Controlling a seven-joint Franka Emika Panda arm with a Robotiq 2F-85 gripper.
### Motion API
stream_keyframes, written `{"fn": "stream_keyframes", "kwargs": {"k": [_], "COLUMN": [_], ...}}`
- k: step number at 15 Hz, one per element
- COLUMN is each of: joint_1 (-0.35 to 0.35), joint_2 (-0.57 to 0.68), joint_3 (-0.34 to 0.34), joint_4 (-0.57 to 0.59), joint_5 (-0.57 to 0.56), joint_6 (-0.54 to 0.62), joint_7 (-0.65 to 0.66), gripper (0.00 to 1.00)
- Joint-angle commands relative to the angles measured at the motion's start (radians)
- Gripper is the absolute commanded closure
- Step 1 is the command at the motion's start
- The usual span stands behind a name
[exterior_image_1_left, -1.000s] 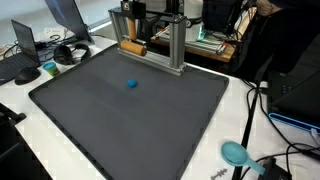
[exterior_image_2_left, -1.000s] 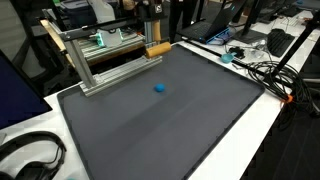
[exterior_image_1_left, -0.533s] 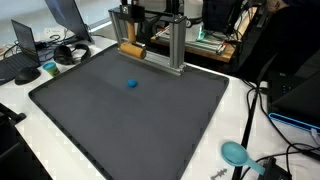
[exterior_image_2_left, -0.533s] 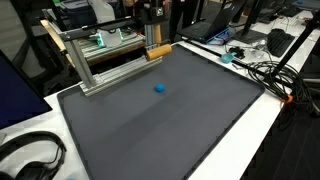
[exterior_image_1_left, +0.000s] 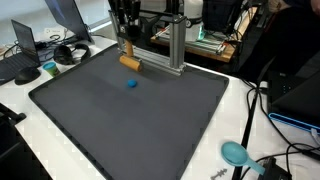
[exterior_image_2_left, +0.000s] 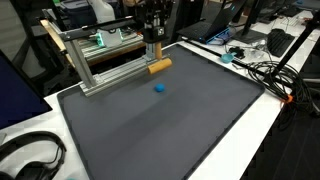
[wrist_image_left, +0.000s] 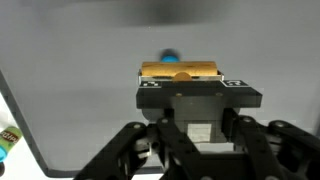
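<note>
Cylinder of light brown wood (exterior_image_1_left: 131, 63) (exterior_image_1_left: 129, 58), short and smooth, hangs on an upright handle below the two black fingers of the robot gripper. It lies horizontal, just above the far part of the mat, and in the wrist view (wrist_image_left: 180, 70) its long side goes across under the gripper. The small round blue ball (exterior_image_1_left: 131, 84) rests on the mat near the cylinder, not touching it. The mat (exterior_image_1_left: 150, 120) is a big dark grey rectangle with matte, soft-looking surface. Behind the gripper stands a frame of silver aluminium profiles (exterior_image_1_left: 177, 45). In an exterior view black headphones (exterior_image_2_left: 30, 160) lie on the white table.
</note>
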Motion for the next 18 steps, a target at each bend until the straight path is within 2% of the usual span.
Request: {"fn": "stream_keyframes", "kwargs": {"k": [1,11,18], "joint_1": [-0.004,-0.007,-0.008], "joint_2": [0.077,0.208,0.248], "joint_3": [-0.011,-0.023,-0.023], "joint_4": [0.057,0.116,0.138], "joint_5": [0.01,0.018,0.032], "joint_6": [0.012,0.063,0.023], "joint_7": [-0.001,-0.01,-0.013], "gripper": [0.78,0.78,0.78]}}
